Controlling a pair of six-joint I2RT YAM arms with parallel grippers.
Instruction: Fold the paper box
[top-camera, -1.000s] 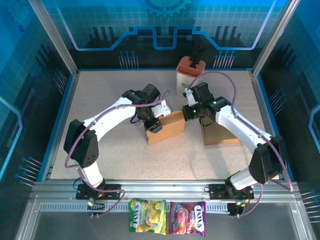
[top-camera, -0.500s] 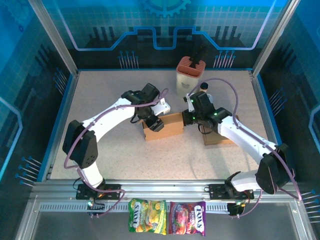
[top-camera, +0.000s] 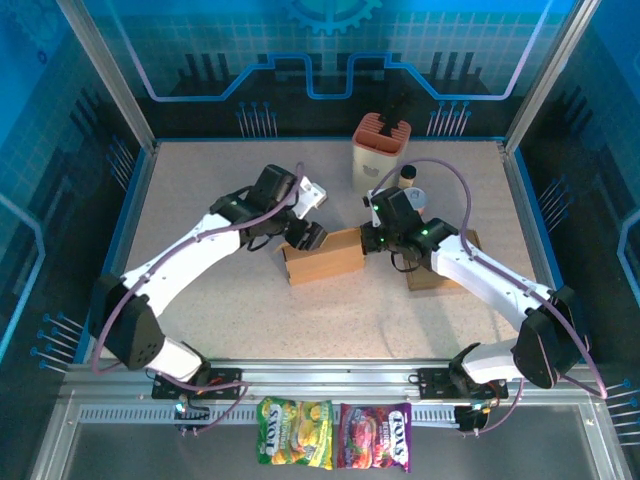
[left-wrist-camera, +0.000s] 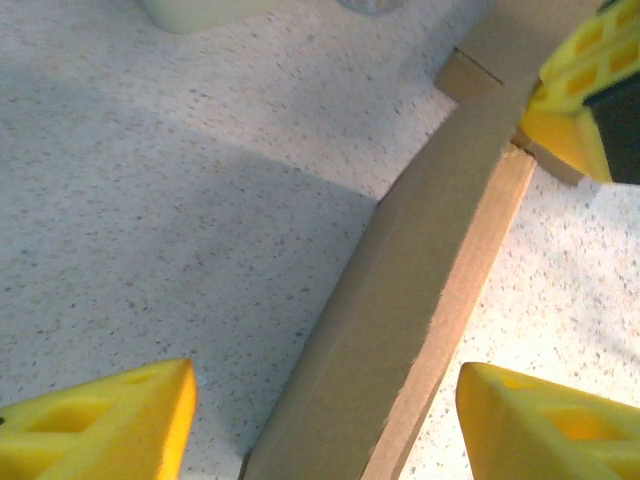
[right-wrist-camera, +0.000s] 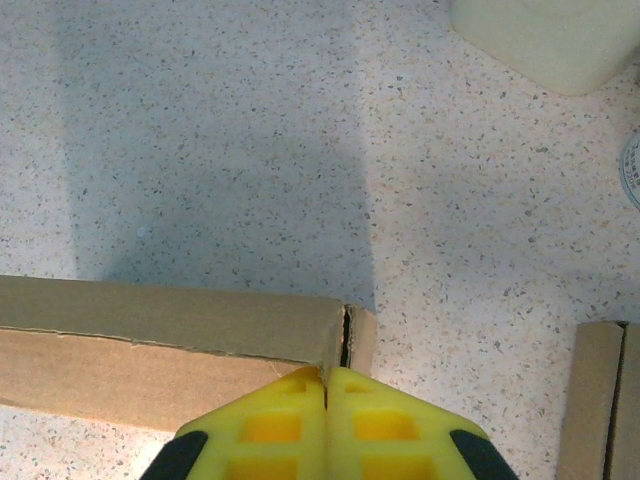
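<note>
The brown paper box lies near the middle of the table, long side running left to right. My left gripper hangs open over its left rear part. In the left wrist view the yellow fingertips stand apart on either side of the box without touching it, and the left gripper holds nothing. My right gripper is shut, with its tips pressed against the right end of the box, beside a small end flap.
A flat cardboard piece lies under the right arm. A cream container with an orange top and a small round lid stand behind. Two candy bags lie on the front rail. Blue walls close in the table.
My left gripper has opened and let go of the box, and its wrist has risen. The box has turned a little flatter. The right gripper has stayed shut at the box's right end.
</note>
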